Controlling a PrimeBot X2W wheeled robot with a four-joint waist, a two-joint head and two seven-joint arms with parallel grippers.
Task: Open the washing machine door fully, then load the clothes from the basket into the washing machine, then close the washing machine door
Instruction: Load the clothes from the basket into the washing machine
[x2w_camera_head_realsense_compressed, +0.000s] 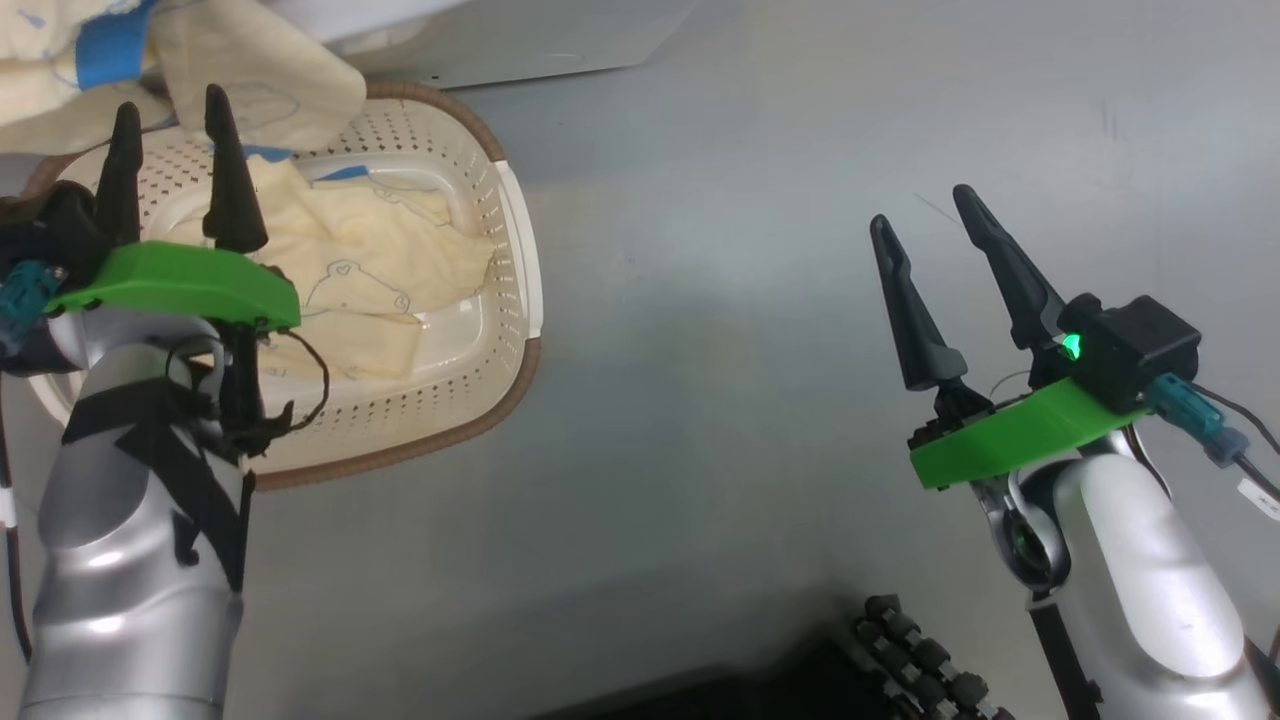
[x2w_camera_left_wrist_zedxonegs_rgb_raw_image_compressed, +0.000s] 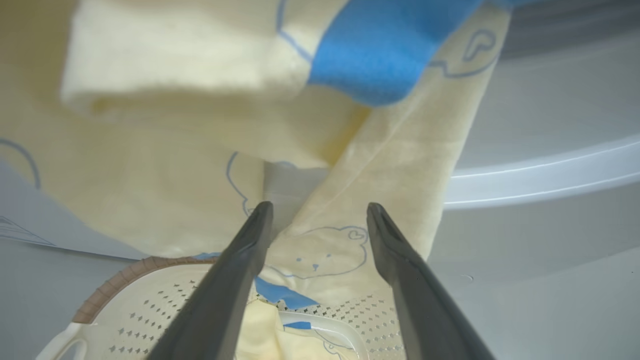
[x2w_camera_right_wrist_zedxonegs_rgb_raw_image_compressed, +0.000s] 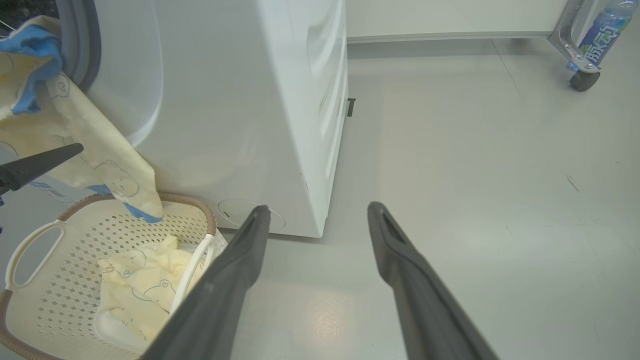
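Observation:
The cream basket (x2w_camera_head_realsense_compressed: 470, 420) sits on the floor against the white washing machine (x2w_camera_right_wrist_zedxonegs_rgb_raw_image_compressed: 240, 100). One pale-yellow garment (x2w_camera_head_realsense_compressed: 400, 250) lies in it. A second garment of the clothes (x2w_camera_right_wrist_zedxonegs_rgb_raw_image_compressed: 100, 155), with blue trim, hangs out of the machine's grey-gasketed opening (x2w_camera_right_wrist_zedxonegs_rgb_raw_image_compressed: 75, 40), its tip dangling into the basket. My left gripper (x2w_camera_head_realsense_compressed: 170, 100) is open above the basket, fingertips just short of the hanging cloth (x2w_camera_left_wrist_zedxonegs_rgb_raw_image_compressed: 200, 125), nothing held. My right gripper (x2w_camera_head_realsense_compressed: 922, 205) is open over bare floor, right of the basket. The washing machine door is out of view.
Grey floor (x2w_camera_head_realsense_compressed: 700, 300) spreads to the right of the basket and machine. A blue-labelled bottle (x2w_camera_right_wrist_zedxonegs_rgb_raw_image_compressed: 605, 30) rides on a wheeled metal frame (x2w_camera_right_wrist_zedxonegs_rgb_raw_image_compressed: 580, 80) far off. A dark ribbed part (x2w_camera_head_realsense_compressed: 920, 660) sits at the head view's bottom edge.

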